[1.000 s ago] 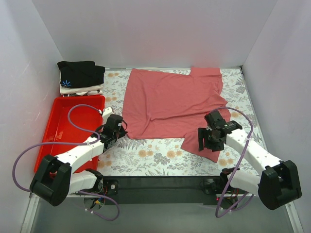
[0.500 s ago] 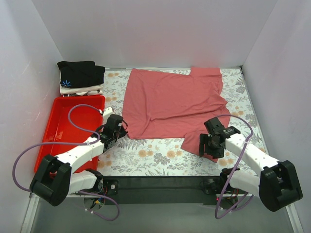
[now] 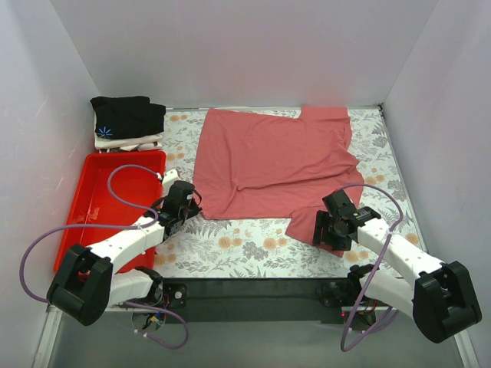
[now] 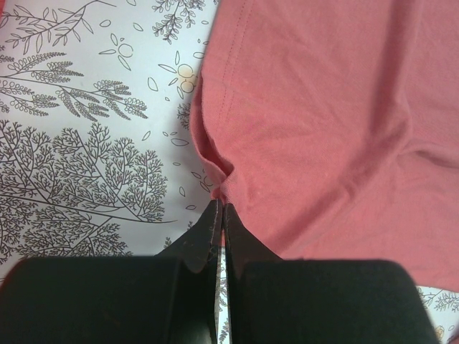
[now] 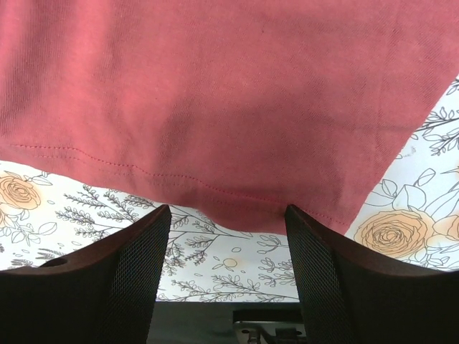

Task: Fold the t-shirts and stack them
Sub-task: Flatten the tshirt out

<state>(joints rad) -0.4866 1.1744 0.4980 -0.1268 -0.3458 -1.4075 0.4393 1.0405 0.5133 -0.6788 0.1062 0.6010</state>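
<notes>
Salmon-red t-shirt (image 3: 272, 165) is pictured from the top camera spread nearly flat on the flowered table cover (image 3: 230, 253), to the right of the red tray (image 3: 100, 207). Its long axis is laid crosswise. The bottom hem is turned toward the tray, and the two sleeves are on the side furthest from the tray, one pointed to the far edge and one to the near edge. A folded black t-shirt (image 3: 129, 115) with a small blue starburst mark is stacked on a white t-shirt (image 3: 140, 142) just behind the tray's far end. The left gripper (image 3: 186, 201) is placed between the tray's right wall and the near corner of the salmon shirt's hem. The right gripper (image 3: 326, 228) is set well apart from the tray, at the shirt's near sleeve.

From the left wrist camera, the left gripper (image 4: 221, 208) is shown pressed together, with the puckered corner of the stitched hem pinched at its tips. The salmon cloth (image 4: 323, 122) is spread up and to the right, with the flowered cover left bare on the other side.

From the right wrist camera, the right gripper (image 5: 226, 211) is shown spread wide, its two mesh-textured fingers (image 5: 136, 272) held apart just below the sleeve's stitched edge. No cloth is caught between them. The sleeve (image 5: 215, 93) fills the upper frame, and its edge is bowed slightly toward the gap.
</notes>
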